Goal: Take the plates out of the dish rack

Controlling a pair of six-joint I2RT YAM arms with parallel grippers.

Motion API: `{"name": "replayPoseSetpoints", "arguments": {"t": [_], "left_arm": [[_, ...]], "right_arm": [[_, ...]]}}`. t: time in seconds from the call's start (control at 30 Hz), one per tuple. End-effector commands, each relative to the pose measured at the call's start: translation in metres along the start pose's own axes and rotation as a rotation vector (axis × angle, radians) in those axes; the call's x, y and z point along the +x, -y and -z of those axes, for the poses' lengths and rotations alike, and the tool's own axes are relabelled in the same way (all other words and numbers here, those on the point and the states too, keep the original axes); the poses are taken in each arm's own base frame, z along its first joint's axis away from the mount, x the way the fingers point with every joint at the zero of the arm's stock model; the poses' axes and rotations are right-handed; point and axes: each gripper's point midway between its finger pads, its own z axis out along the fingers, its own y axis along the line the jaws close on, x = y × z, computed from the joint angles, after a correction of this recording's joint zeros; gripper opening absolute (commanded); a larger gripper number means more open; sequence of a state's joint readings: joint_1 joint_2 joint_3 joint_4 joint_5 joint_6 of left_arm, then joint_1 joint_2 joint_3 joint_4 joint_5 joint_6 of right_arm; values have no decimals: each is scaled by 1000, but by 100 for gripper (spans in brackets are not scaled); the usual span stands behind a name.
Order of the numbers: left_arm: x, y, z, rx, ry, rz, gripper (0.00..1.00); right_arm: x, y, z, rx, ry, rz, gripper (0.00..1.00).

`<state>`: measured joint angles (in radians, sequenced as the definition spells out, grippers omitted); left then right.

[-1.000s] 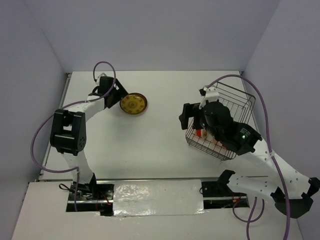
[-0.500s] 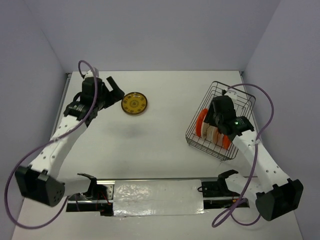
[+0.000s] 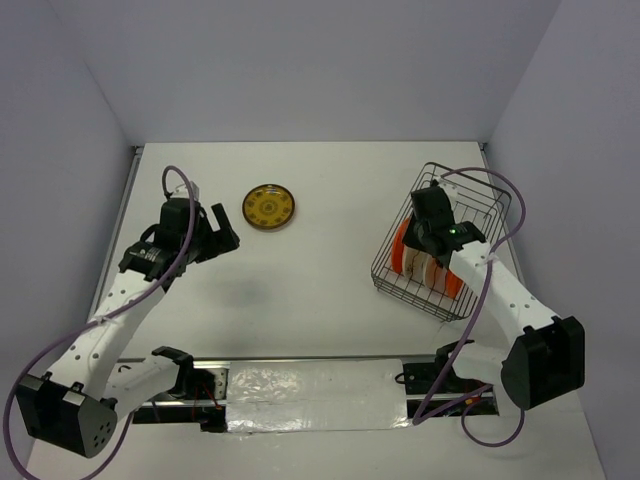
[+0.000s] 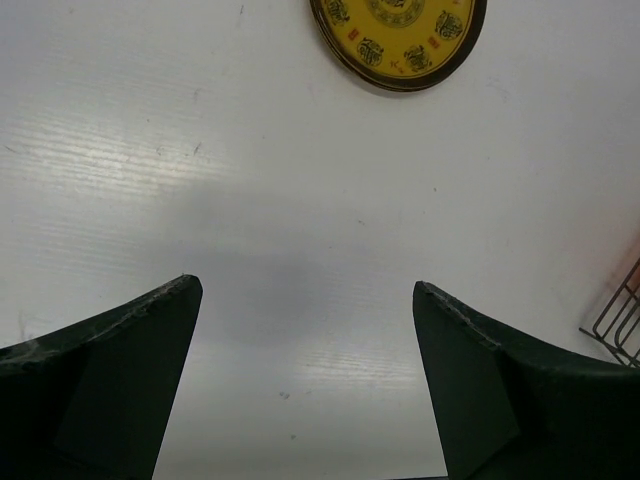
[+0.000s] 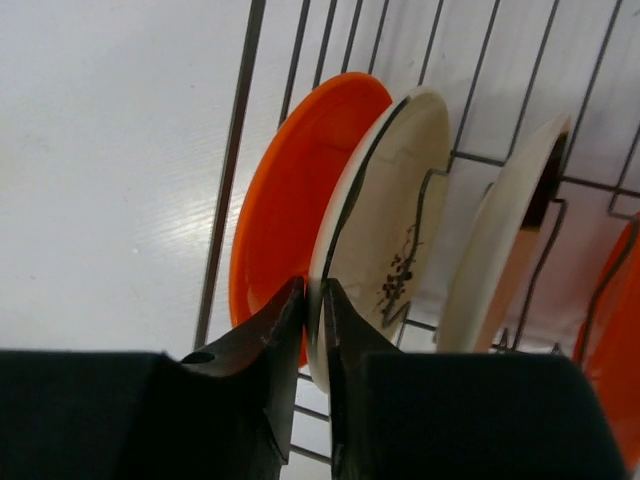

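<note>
- Plates, counted: five in all, four standing on edge in the dish rack (image 3: 480, 215) and one lying flat on the worktop (image 3: 320, 280).
- By colour: two orange, two cream, one yellow patterned.
- One rack: dark wire with tall open-grid sides, the plates upright in a row in its slots.
- Two grippers, one at each group of plates.
- Right gripper (image 5: 312, 290): down inside the rack, jaws narrowed to a thin slit and pinched on the rim of the cream plate with a dark sprig (image 5: 395, 220). One finger between that plate and its orange neighbour, the other against the painted face.
- Held plate: cream, thin dark line round the rim, small dark flower sprig on the face.
- Orange plate (image 5: 285, 210): just left of the right gripper in the wrist view, plain and glossy, close against the held plate, next to the rack's wire wall.
- Second cream plate (image 5: 505, 220): one slot to the right of that gripper, apart from the held one, brownish on its shaded side.
- Second orange plate (image 5: 615, 310): farthest right, only an edge in view.
- Left gripper (image 4: 305, 285): jaws spread wide, nothing between them, above bare worktop.
- Yellow patterned plate (image 4: 400, 40): ahead of the left gripper, beyond its fingertips and apart from them. Round, dark brown rim, ring of small dark and red motifs.
- Rack well off to the right of the left gripper.
</note>
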<state>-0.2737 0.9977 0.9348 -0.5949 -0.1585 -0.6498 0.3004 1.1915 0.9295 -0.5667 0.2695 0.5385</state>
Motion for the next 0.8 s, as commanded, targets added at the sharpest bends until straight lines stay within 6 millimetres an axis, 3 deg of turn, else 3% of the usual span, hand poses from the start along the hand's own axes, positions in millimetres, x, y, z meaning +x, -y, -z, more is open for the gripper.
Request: {"name": "replayPoseSetpoints", "arguments": {"t": [0.0,0.13,0.17,0.23,0.37,0.4,0.43,0.47,0.5,0.53,0.57,0.6,0.67,0.7,0.77], "left_arm": [[-6,3,7,28,33,-29,99],[-6,2,9,27,31,-32,100],[-7,3,9,29,32,-34,100],[-8,4,10,30,31,-32,99],[-25,17,22,69,59,-18,99],[-27,22,25,85,49,-19,99],[-40,31,34,113,76,-17,100],[-46,36,39,129,83,-16,99],[-56,49,49,176,91,-16,99],[-58,54,54,195,85,-11,99],[-62,61,59,222,84,-7,99],[-69,75,69,282,84,11,100],[-75,93,80,370,80,36,99],[-79,104,86,413,72,79,100],[-79,125,96,522,35,112,99]], "right_arm": [[-13,-7,-1,-26,48,-39,17],[-20,-11,9,-48,56,-36,8],[-26,-13,17,-63,75,-35,0],[-38,-18,28,-89,103,-32,0],[-65,-34,77,-186,181,14,0],[-80,-44,96,-235,223,24,0],[-83,-48,111,-269,237,69,0],[-80,-66,126,-352,228,123,0],[-90,-80,146,-411,253,158,0],[-84,-87,153,-433,236,235,0],[-71,-106,168,-498,221,318,0],[-72,-120,176,-529,224,396,0],[-46,-138,185,-591,153,535,0],[-27,-160,191,-633,129,653,0],[0,-171,192,-615,84,793,0]]}}
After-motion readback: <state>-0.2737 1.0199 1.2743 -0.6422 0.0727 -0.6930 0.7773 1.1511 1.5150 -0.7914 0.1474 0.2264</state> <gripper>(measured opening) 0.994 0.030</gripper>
